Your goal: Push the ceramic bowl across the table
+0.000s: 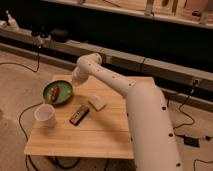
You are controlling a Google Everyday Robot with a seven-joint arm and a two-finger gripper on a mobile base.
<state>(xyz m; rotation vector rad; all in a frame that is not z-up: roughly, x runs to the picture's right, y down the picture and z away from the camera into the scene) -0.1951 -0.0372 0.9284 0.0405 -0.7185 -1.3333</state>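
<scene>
Claw (74, 82) beside ceramic bowl (64, 91) on table (95, 133).

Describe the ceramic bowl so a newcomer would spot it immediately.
Start at the light wooden table and go to its far left corner, where the white arm's gripper ends. The ceramic bowl beside it is shallow, round and green with a reddish-brown piece inside, unlike the white cup in front of it or the flat dark bar nearby.

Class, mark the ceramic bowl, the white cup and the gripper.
ceramic bowl (64, 93): camera view, green inside.
white cup (45, 120): camera view, side wall.
gripper (75, 81): camera view, arm's tip by the bowl's right rim.
</scene>
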